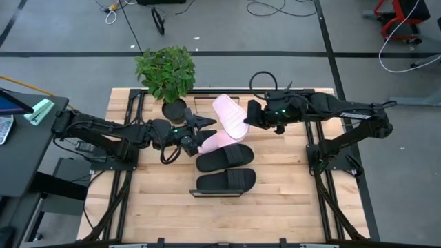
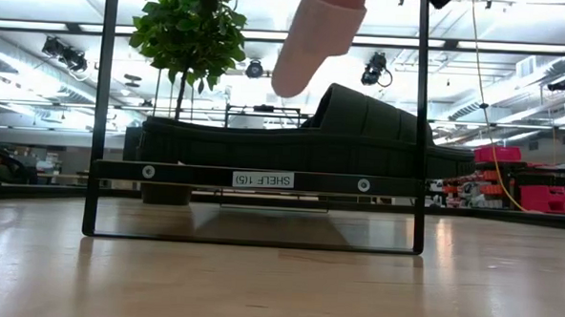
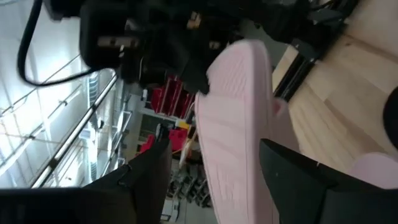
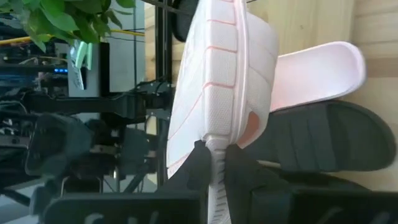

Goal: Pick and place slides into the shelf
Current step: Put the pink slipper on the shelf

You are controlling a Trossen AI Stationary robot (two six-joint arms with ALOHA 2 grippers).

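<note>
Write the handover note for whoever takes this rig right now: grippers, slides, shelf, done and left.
Right gripper: shut on the raised pink slide, held in the air near the table's middle.
Left gripper: open, beside that slide, holding nothing.
Second pink slide lies on the shelf, partly under the raised one.
Two black slides lie side by side nearer the front; the low view shows one behind the shelf frame.
Left: the raised pink slide.

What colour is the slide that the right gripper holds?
Pale pink slide, pinched in the right gripper; the right wrist view shows it best.
</note>
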